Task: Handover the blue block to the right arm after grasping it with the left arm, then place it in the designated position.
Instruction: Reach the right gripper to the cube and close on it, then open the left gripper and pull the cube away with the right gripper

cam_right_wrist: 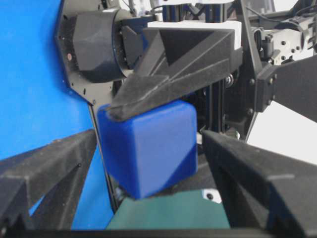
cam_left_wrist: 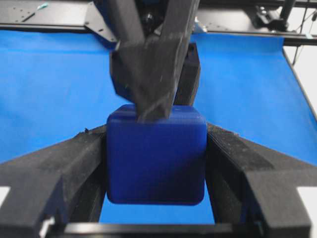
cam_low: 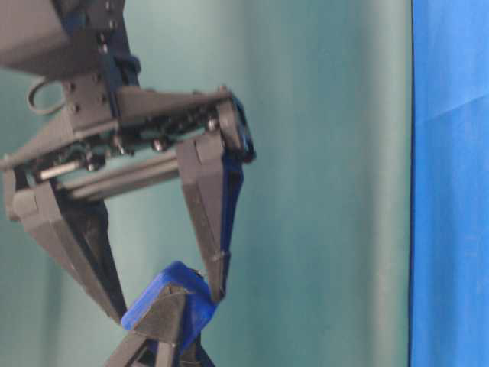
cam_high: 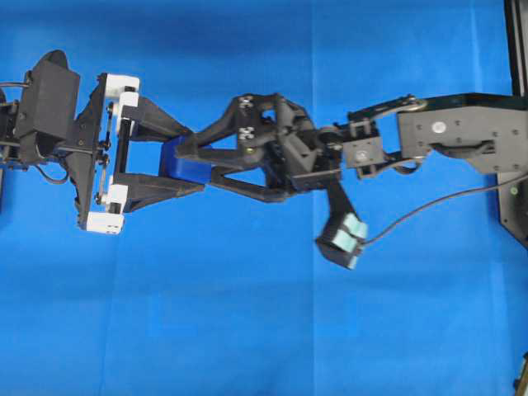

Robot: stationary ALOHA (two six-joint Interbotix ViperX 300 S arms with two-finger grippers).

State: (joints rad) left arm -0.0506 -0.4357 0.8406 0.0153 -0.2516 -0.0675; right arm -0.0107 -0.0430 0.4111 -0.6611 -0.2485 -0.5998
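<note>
Blue block point(cam_high: 183, 169): I'm seeing it mostly hidden overhead between both grippers' fingers.
Block's embossed mark: I'm not making it out anywhere.

The worktop point(cam_high: 247, 330) is covered all over by a bright blue cloth point(cam_high: 165, 313). The cloth is smooth with a few soft fold lines. A dark frame point(cam_high: 513, 49) runs along the cloth's right edge. A thin grey cable point(cam_high: 445, 202) hangs above the cloth near that frame.
</note>
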